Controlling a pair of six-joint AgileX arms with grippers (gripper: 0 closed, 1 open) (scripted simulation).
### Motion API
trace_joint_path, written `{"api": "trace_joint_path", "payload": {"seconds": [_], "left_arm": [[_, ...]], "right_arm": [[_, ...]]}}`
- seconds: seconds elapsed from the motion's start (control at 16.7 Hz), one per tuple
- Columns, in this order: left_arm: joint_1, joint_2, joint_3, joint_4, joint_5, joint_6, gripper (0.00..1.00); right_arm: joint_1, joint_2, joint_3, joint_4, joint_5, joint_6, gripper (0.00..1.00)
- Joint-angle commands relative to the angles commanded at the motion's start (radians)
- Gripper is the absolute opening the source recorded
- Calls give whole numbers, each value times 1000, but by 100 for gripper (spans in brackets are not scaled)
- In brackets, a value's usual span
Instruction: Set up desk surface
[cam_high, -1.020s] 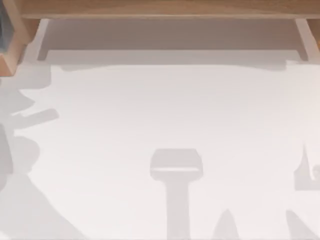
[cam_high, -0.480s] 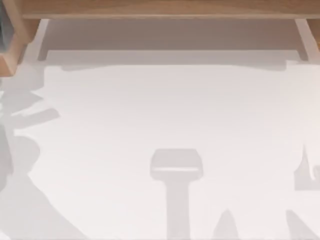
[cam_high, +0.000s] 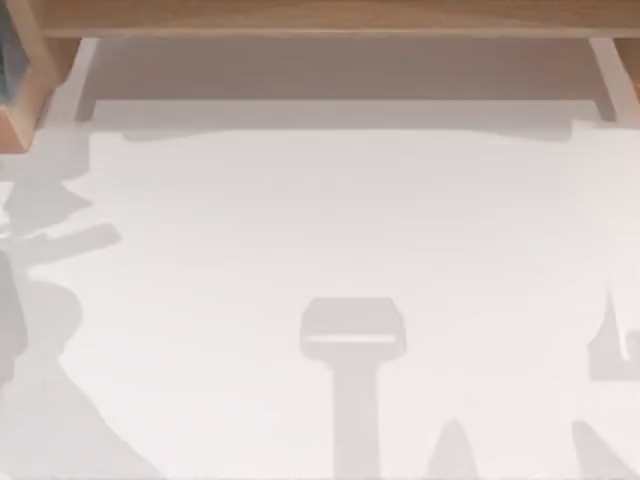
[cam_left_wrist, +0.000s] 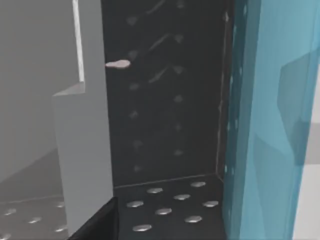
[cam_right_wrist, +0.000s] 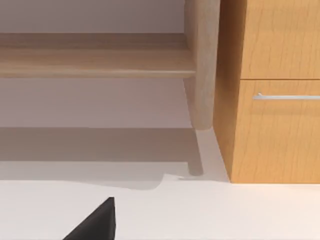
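While my left end effector (cam_left_wrist: 100, 227) sits off the counter's (cam_high: 330, 210) left, I can't tell its state. My right end effector (cam_right_wrist: 97, 222) hangs over the counter facing the shelf (cam_right_wrist: 95, 62), state likewise unclear.

The table (cam_high: 330, 220) is a broad, flat, matte white surface lying level across most of the top view. Grey shadows fall along its left edge, bottom centre and lower right.

The wooden shelf frame (cam_high: 320, 18) is cut off by the top view's upper edge.
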Motion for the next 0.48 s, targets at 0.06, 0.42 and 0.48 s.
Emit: {"api": "trace_joint_path", "payload": {"seconds": [0.06,0.42,0.48], "left_arm": [[8,-16,-21,5,7,2,100],[55,-98,-160,33,52,20,100],[57,-100,-164,34,53,20,100]], "right_arm": [[0,0,0,0,0,0,100],[0,0,0,0,0,0,100],[0,0,0,0,0,0,100]]}}
